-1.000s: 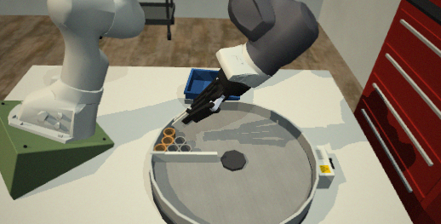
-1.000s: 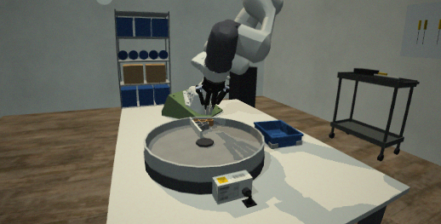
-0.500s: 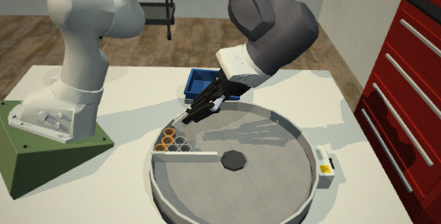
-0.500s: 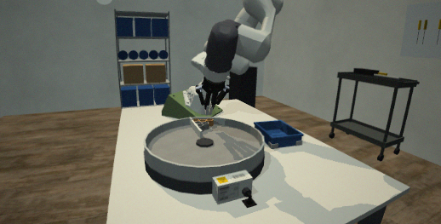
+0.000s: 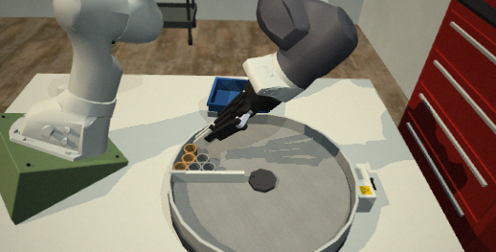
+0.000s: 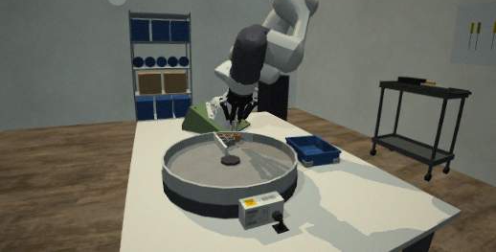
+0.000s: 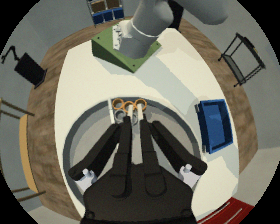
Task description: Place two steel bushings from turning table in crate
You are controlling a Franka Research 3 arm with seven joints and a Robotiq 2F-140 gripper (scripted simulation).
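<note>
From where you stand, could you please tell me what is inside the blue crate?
The visible part of the blue crate's floor shows no bushing. In the top view the gripper covers its right part.

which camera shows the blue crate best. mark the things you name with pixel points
The wrist view: the blue crate (image 5: 216, 101) (image 6: 317, 154) (image 7: 229, 145) shows whole there, seen from above with its inside open to sight. The exterior view also gets all of it, but smaller and at a low slant. In the top view, the claw (image 5: 209, 135) (image 6: 235, 130) (image 7: 135, 110) and arm cover its right part.
</note>
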